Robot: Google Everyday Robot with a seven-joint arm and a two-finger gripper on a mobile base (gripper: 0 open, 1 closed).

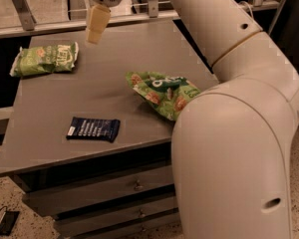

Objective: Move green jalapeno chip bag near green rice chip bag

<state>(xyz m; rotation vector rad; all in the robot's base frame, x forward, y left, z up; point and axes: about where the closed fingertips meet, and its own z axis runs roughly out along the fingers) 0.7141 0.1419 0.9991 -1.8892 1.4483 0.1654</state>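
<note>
The green jalapeno chip bag, small and pale yellow-green with white lettering, lies flat at the table's far left. The green rice chip bag, larger and bright green with orange chip pictures, lies right of the table's middle; my arm covers its right end. My gripper hangs above the table's far edge, pointing down. It is right of the jalapeno bag and above it, touching nothing and holding nothing.
A dark blue flat packet lies near the front left of the grey table. Drawers sit under the tabletop. My large white arm fills the right side. A metal rail runs behind the table.
</note>
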